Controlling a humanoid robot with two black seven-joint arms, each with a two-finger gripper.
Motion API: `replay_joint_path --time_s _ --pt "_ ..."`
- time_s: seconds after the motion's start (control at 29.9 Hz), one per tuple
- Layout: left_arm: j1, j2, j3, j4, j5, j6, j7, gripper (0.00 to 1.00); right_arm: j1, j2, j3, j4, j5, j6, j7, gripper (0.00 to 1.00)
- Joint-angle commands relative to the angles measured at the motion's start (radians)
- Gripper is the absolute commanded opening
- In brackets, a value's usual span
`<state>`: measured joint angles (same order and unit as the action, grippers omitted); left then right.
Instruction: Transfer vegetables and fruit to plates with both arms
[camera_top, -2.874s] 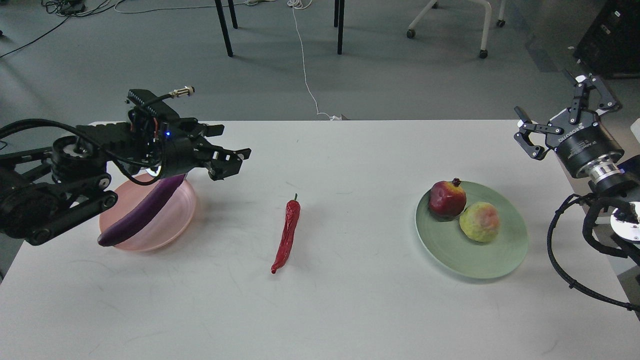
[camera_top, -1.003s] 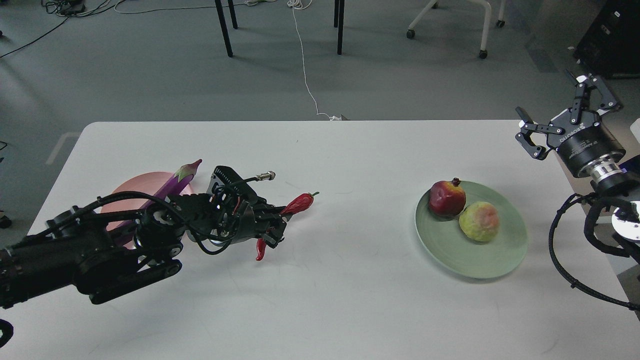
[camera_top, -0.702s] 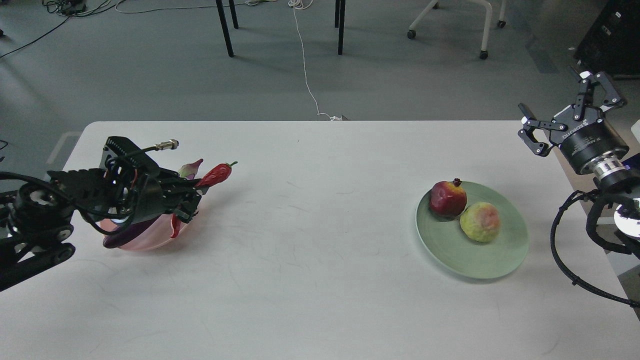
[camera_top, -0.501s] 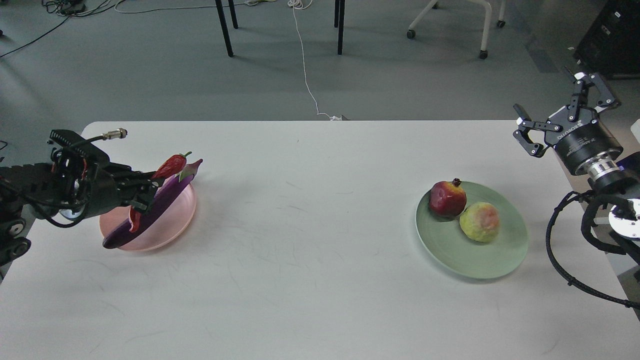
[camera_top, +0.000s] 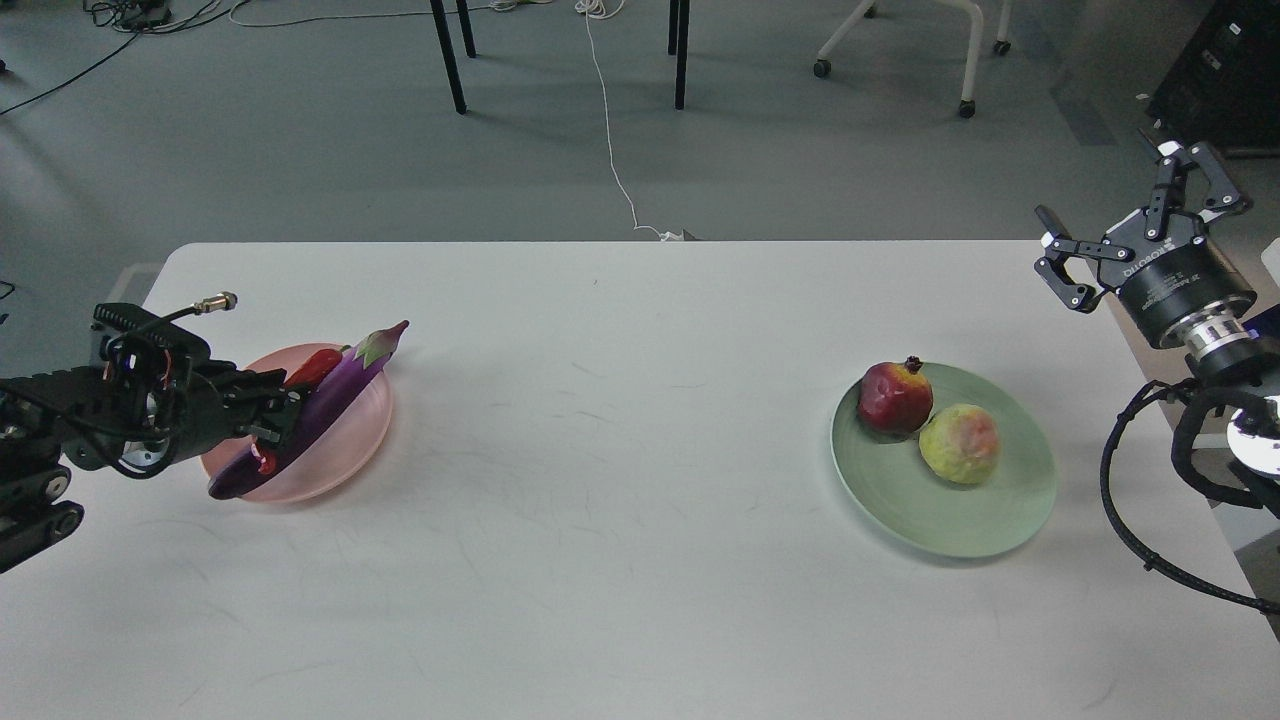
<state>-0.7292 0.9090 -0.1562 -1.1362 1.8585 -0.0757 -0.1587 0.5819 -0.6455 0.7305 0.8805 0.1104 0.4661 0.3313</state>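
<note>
The purple eggplant (camera_top: 335, 398) lies slanted across the pale pink plate (camera_top: 358, 440) at the left. My left gripper (camera_top: 277, 418) is low over that plate, opening to let go of the red chili pepper (camera_top: 312, 367), which sits against the eggplant's left side. Its lower tip shows below the fingers. The pale green plate (camera_top: 960, 520) at the right holds the dark red fruit (camera_top: 893, 397) and the yellow-green fruit (camera_top: 960, 443), touching each other. My right gripper (camera_top: 1140, 235) is open and empty, raised beyond the table's right edge.
The white table (camera_top: 620, 520) ends just left of the pink plate and just right of the green plate. My right arm's looped black cable (camera_top: 1120, 500) hangs over the right edge. Chair legs (camera_top: 680, 60) and floor cables lie beyond the far edge.
My left gripper closed on the chili at mid-table, carried it left to the pink plate and lowered it beside the eggplant. The right arm barely moved.
</note>
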Motion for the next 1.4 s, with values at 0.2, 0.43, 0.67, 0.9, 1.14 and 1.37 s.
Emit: replay_joint_path --time_s 0.2,0.43,0.67,0.9,1.14,1.37 --pt "-0.013 0.024 -0.031 0.001 -0.103 0.040 -0.004 0.83 0.000 0.010 0.000 0.000 0.000 0.000 0.000 0.99" --pt "-0.101 0.041 -0.111 0.001 -0.522 0.039 -0.005 0.96 0.004 0.012 0.023 -0.006 0.000 -0.003 0.000 0.99" --pt "-0.105 -0.079 -0.321 0.024 -1.129 0.047 -0.007 0.97 0.032 0.013 0.110 -0.038 0.000 -0.010 -0.002 0.99" --pt "-0.102 -0.194 -0.477 0.177 -1.556 0.039 -0.074 0.97 0.041 0.023 0.204 -0.043 0.005 -0.003 0.011 0.99" --pt "-0.104 -0.330 -0.563 0.326 -1.728 0.030 -0.196 0.98 0.139 0.079 0.264 -0.060 0.006 -0.012 0.005 0.99" --pt "-0.099 -0.406 -0.618 0.464 -1.811 -0.073 -0.180 0.98 0.193 0.200 0.263 -0.202 0.015 -0.014 -0.076 0.98"
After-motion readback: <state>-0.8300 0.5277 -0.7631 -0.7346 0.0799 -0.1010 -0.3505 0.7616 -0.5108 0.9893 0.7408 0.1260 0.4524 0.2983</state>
